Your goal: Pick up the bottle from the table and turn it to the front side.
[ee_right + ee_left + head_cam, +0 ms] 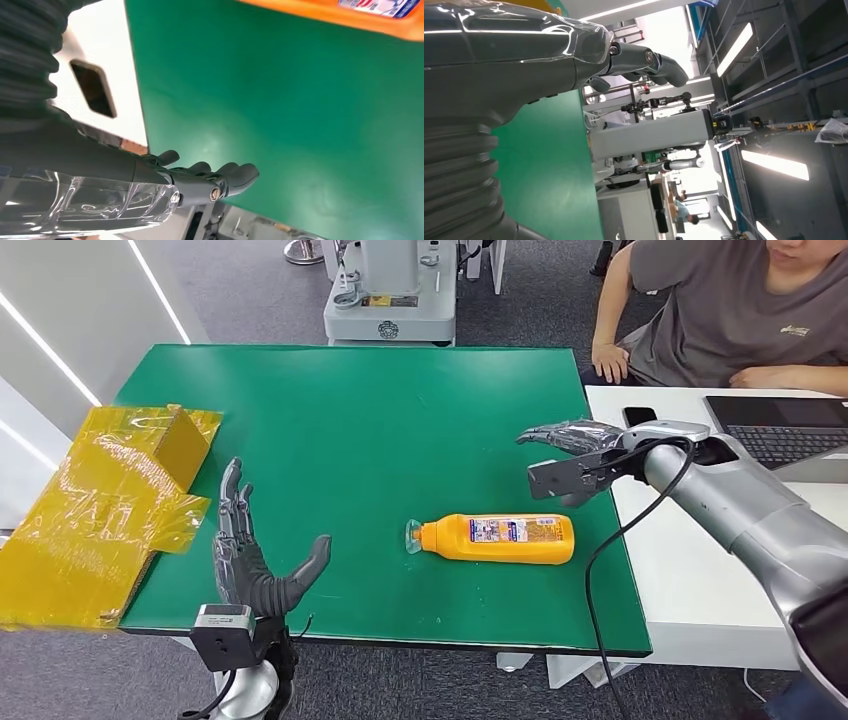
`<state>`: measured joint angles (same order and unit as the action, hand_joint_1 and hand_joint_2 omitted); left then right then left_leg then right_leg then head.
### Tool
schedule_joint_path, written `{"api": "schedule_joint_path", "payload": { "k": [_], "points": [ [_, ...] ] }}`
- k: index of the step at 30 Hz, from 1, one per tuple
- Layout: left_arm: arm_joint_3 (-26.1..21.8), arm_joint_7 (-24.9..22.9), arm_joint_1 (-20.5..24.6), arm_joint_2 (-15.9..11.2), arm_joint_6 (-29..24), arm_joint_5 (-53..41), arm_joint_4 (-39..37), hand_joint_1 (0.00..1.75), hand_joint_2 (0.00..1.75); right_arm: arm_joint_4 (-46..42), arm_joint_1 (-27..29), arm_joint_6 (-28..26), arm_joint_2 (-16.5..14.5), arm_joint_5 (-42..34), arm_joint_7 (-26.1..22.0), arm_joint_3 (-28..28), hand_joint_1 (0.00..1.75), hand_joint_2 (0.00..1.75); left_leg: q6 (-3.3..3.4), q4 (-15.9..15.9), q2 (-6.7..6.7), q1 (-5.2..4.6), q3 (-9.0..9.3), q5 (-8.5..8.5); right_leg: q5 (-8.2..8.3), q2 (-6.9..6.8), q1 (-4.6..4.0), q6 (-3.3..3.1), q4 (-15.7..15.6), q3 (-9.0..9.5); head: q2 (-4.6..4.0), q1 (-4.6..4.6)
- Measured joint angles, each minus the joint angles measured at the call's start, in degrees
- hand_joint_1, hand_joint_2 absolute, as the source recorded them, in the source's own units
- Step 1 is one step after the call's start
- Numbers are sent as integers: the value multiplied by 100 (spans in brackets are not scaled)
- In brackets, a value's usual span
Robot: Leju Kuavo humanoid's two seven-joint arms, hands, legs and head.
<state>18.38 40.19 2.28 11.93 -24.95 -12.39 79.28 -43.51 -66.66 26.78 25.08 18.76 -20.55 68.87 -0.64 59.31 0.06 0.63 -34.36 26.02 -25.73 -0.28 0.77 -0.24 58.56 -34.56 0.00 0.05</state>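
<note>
A green desk (pixel 380 420) filled the middle of the head view. An orange bottle (pixel 497 538) lay on its side toward the near right part of the desk, its clear cap pointing left and its printed label facing up.

The robot's left hand (pixel 250 558) stood at the near left edge of the desk, palm turned toward the bottle, its fingers (pixel 233 502) pointing up and spread apart, the thumb angled out to the right. It held nothing and was well apart from the bottle.

The right hand (pixel 575 445) hovered above the right side of the desk, beyond the bottle and raised off the surface, reaching in from the right on a silver arm (pixel 745 510). Its fingers (pixel 227 177) were stretched out and loosely apart, holding nothing. In the right wrist view the bottle (pixel 350 15) lay on the green surface apart from those fingers.

A cardboard box covered in yellow tape (pixel 95 510) hung over the desk's left edge. A white table (pixel 690 580) touched the desk's right side, carrying a laptop (pixel 785 430) and a phone (pixel 638 416). A person in a grey shirt (pixel 730 310) sat behind it.
</note>
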Motion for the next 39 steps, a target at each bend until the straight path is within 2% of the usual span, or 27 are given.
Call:
{"api": "schedule_joint_path", "payload": {
  "k": [8,19,24,25,28,29,30,39],
  "points": [
    [0,0,5,-2,-13,34,0,0,175,553,987,-883,-283,-15,-115,203,0,175,0,0,-3,0,0,0,-1,-4,-1,0,0,-2,0,1],
    [0,0,5,-9,18,59,0,0,175,457,1538,-1030,-123,105,164,146,0,175,1,1,-1,-1,2,2,-1,-3,0,0,-4,-1,0,0],
    [2,0,6,-8,51,84,0,0,175,220,1745,-1173,47,216,265,-25,0,175,1,2,-1,-1,4,2,-1,-3,0,0,-5,1,0,1],
    [2,0,6,-8,52,84,0,0,175,145,1795,-1209,93,249,286,-72,32,175,1,2,-1,-1,4,2,-1,-3,0,0,-5,2,0,1],
    [2,0,8,-9,54,85,0,0,175,-56,1930,-1303,207,351,299,-210,161,175,1,2,1,-1,3,2,-1,-2,0,0,-5,2,0,0],
    [2,0,8,-9,56,85,0,0,175,-105,1963,-1330,233,388,297,-249,173,175,1,2,2,-1,4,2,-1,-1,0,1,-5,2,0,-1],
    [2,0,8,-8,58,85,0,0,175,-150,1992,-1357,254,432,289,-292,175,175,1,2,3,-1,4,2,0,0,0,1,-6,2,0,0],
    [2,0,8,-4,110,91,0,0,175,-293,2204,-1522,296,756,134,-622,175,175,2,4,3,-1,4,1,1,1,0,1,-5,3,0,-1]
  ]
}}
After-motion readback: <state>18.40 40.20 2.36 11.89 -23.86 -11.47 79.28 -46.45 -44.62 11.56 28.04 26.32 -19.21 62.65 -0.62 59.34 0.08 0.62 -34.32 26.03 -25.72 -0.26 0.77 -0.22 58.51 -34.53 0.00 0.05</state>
